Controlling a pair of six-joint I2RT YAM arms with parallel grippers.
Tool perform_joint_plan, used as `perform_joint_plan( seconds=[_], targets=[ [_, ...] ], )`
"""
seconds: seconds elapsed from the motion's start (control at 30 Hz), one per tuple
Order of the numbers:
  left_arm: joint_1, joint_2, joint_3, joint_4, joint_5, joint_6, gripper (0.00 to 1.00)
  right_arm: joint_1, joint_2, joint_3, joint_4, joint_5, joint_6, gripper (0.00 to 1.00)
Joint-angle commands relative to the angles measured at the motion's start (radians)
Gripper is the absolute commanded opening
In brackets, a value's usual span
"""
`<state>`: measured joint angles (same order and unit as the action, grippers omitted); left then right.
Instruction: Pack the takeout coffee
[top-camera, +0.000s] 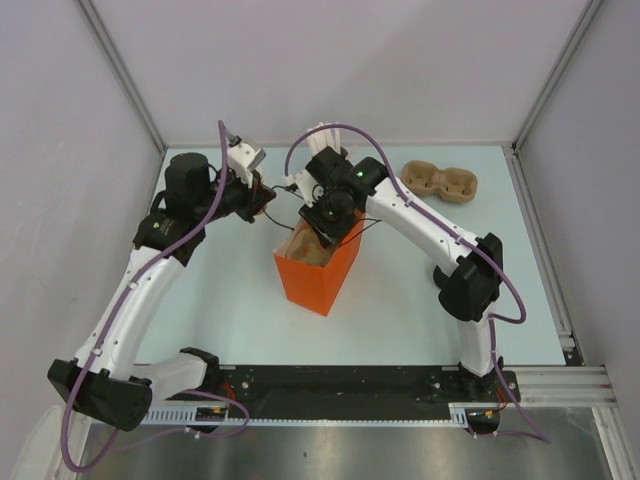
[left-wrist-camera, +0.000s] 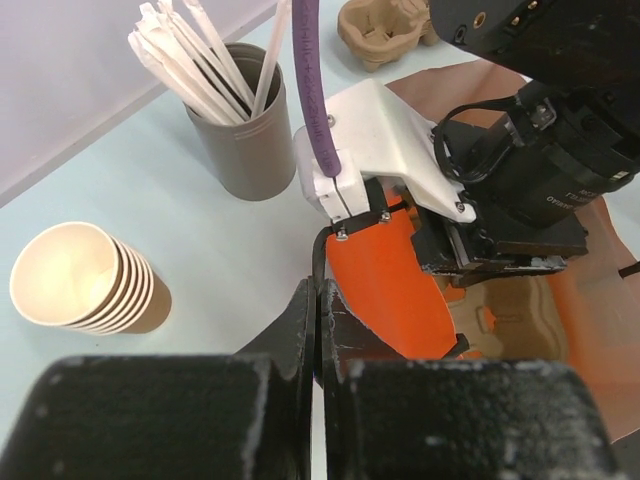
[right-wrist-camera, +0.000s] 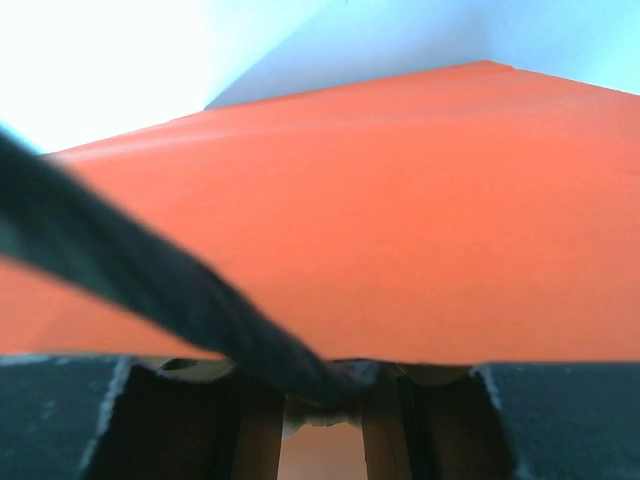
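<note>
No legible text; blurred white lettering on black motor housing

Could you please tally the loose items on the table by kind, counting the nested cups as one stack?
Orange bag: 1
Pulp cup carrier: 1
Grey holder of white sticks: 1
Stack of nested brown cups: 1
Total: 4

You had one orange bag, one grey holder and one stack of brown cups. You also had one pulp tray and two arms. The white sticks were too bunched to count.
</note>
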<state>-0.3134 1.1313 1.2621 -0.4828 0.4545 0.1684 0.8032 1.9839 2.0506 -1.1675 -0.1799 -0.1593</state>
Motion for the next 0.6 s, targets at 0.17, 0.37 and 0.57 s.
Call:
perform_joint_plan(
  seconds=[0.17, 0.37, 0.57],
  targets=[
    [-0.012, -0.011, -0.012, 0.046, -0.1, 0.006, 0.0, 0.005, -0.004, 0.028, -0.049, 0.039, -0.02, 0.34],
    [-0.012, -0.01, -0.015, 0.055, -0.097, -0.007, 0.0, 0.004, 0.004, 0.028, -0.06, 0.036, -0.022, 0.36],
    [-0.012, -0.01, -0.02, 0.056, -0.071, -0.013, 0.0, 0.004, 0.0, 0.052, -0.058, 0.025, -0.026, 0.43]
  ],
)
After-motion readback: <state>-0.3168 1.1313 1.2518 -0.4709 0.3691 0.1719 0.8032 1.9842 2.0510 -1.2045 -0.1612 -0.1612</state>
